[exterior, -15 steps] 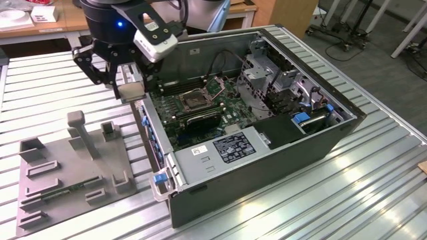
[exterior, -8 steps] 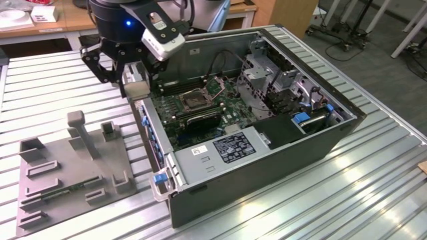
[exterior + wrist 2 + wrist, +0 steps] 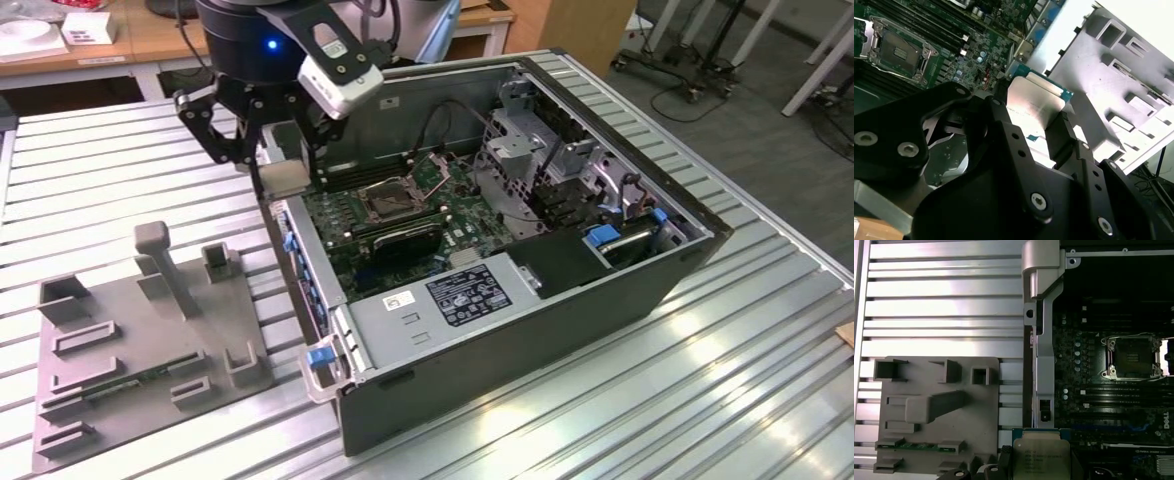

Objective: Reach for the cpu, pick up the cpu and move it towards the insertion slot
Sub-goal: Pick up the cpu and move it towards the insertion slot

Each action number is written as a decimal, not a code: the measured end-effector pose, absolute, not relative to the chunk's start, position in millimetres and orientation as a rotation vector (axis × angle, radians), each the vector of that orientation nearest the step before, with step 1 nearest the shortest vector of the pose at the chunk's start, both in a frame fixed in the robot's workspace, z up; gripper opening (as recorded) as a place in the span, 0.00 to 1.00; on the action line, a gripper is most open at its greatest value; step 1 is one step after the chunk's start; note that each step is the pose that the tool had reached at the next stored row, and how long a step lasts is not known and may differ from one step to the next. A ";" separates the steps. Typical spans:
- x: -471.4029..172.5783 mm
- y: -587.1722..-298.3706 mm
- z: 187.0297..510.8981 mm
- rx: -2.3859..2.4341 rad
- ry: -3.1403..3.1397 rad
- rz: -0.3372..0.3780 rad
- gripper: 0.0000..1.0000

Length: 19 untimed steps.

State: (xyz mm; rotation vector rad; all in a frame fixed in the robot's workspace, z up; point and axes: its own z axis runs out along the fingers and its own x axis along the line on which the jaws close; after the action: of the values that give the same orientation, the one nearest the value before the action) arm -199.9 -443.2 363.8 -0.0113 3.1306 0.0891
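My gripper (image 3: 278,160) is shut on the cpu (image 3: 283,180), a thin square chip with a pale metal face. It hangs in the air over the open computer case's wall on the exterior view's left. Both wrist views show the cpu (image 3: 1036,97) (image 3: 1041,457) pinched by its edges between the black fingers (image 3: 999,112). The insertion slot (image 3: 394,200), a dark square socket in a silvery frame, lies on the green motherboard inside the case, apart from the chip. In both wrist views the insertion slot (image 3: 896,50) (image 3: 1133,356) stands uncovered and has nothing in it.
A grey plastic fixture plate (image 3: 134,340) (image 3: 954,435) with raised posts lies on the slatted metal table (image 3: 120,190), and a green memory stick (image 3: 919,445) sits in it. The open case (image 3: 534,330) holds drive cages, cables and long black memory slots (image 3: 1114,392).
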 end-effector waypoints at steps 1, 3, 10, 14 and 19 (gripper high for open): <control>-198.7 -443.2 363.8 -0.011 3.131 0.089 0.54; -196.2 -443.2 363.9 -0.011 3.131 0.089 0.54; -187.5 -443.2 363.8 -0.011 3.131 0.089 0.54; -183.0 -443.2 363.8 -0.011 3.131 0.089 0.54; -178.0 -443.2 363.8 -0.011 3.131 0.089 0.54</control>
State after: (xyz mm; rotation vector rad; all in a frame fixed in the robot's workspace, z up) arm -178.0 -443.2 363.8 -0.0113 3.1306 0.0892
